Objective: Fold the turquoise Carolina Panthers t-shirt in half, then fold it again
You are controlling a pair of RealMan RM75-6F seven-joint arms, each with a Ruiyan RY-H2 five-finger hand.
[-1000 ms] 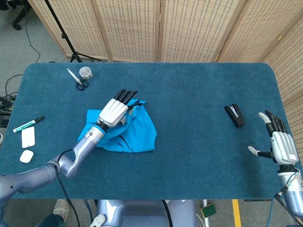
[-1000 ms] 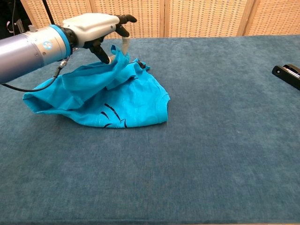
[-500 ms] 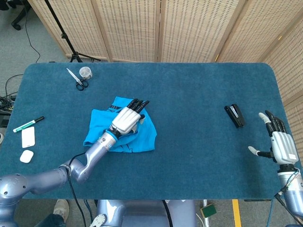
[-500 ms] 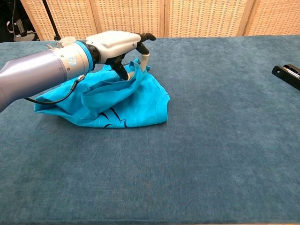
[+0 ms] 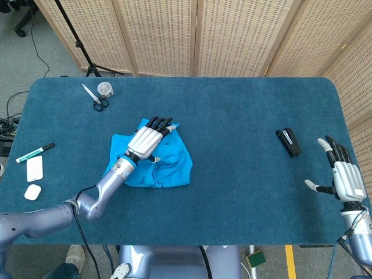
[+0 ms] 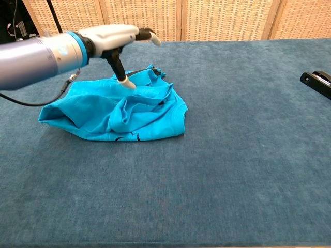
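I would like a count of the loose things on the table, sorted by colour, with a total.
Turquoise: 1, the t-shirt
Black: 1, the stapler
Black and silver: 1, the scissors
White: 2, the flat case and the small case
Green and white: 1, the marker
Clear: 1, the tape roll
Total: 7

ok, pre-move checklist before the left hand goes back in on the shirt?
1. Left hand free of cloth: ok, fingers spread above the shirt, holding nothing.
2. Shirt flat and neatly folded: not ok, it lies bunched and wrinkled.
3. Shirt fully on the table: ok, well inside the edges.
4. Free edge to grip: cannot tell, hems are lost in the folds.
5. Right hand out of the way: ok, open at the table's right edge, far from the shirt.
6. Clutter near the shirt: ok, scissors and stapler lie well apart from it.
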